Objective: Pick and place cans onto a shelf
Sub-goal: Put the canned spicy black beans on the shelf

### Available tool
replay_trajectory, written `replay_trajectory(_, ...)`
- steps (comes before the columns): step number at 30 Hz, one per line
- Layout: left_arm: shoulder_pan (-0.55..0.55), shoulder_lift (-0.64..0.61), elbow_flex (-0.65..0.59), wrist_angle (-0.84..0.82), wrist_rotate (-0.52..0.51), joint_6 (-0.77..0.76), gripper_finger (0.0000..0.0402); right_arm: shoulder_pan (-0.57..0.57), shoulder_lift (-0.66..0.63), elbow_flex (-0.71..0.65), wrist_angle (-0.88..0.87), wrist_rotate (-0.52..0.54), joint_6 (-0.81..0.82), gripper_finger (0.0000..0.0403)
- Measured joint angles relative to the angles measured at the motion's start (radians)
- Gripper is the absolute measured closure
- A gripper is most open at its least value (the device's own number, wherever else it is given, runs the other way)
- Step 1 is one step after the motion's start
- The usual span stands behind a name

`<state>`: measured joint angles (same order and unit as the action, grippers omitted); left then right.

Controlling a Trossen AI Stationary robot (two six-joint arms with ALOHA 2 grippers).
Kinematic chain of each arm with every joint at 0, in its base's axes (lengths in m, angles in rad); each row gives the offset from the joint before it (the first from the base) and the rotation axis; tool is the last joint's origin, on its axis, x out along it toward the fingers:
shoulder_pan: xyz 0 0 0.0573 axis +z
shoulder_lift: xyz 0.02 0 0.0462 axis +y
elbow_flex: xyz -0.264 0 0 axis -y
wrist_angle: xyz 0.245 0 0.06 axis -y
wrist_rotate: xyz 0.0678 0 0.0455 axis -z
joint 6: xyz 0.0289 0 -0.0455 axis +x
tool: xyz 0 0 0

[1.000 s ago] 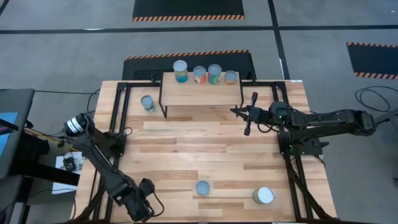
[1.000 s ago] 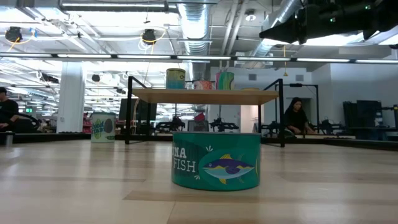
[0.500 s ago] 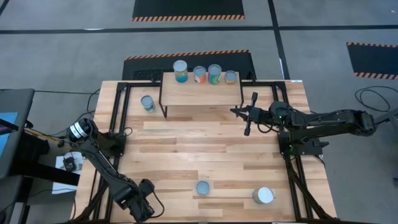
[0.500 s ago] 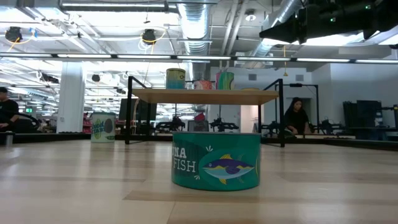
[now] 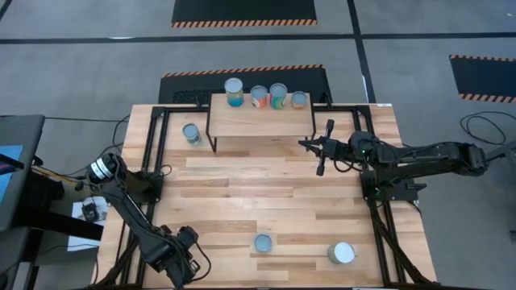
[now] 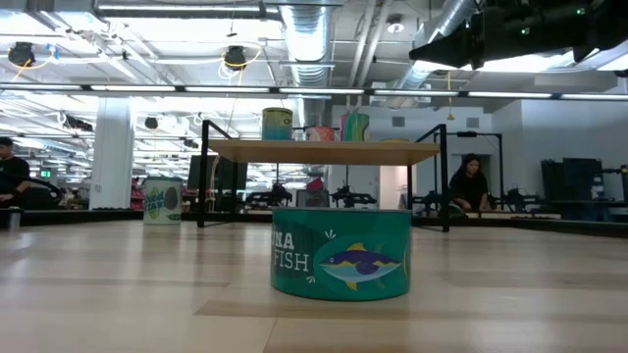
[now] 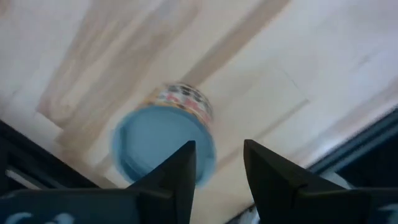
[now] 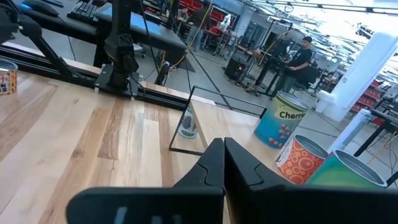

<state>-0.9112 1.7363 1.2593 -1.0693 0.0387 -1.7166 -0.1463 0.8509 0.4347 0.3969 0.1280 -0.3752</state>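
Observation:
The shelf [image 5: 262,119] stands at the table's far side with several cans [image 5: 259,96] along its far edge; they also show in the low view [image 6: 278,123]. One can [image 5: 191,133] stands on the table left of the shelf. A teal fish can [image 5: 263,242] [image 6: 340,252] and a wider can [image 5: 342,253] stand near the near edge. My left gripper [image 5: 181,256] hovers open at the near left corner; its wrist view shows a blue-topped can [image 7: 165,148] below and beyond its open fingers [image 7: 217,165]. My right gripper [image 5: 310,147] [image 8: 224,155] is shut and empty, right of the shelf.
Black frame rails [image 5: 157,153] run along the table's left and right sides. The shelf's thin black legs [image 8: 193,118] stand in front of my right gripper. Bare planks [image 5: 258,189] lie between the shelf and the near cans. People show in the room behind [image 6: 469,186].
My left arm has shifted a little toward the table's far side at the near left corner. My right arm and the cans have kept still.

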Motion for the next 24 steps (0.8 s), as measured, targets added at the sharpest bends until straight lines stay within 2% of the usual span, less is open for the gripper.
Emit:
replay_trajectory(15,0.0,0.0,-0.072,0.035,0.028,-0.012,0.0285,0.0,0.0,0.0,-0.019,0.0,0.007,0.0387)
replay_trajectory(24,0.0,0.0,-0.071,0.094,-0.044,0.081,0.0394,0.0,0.0,0.0,-0.018,0.0,-0.001,0.0388)
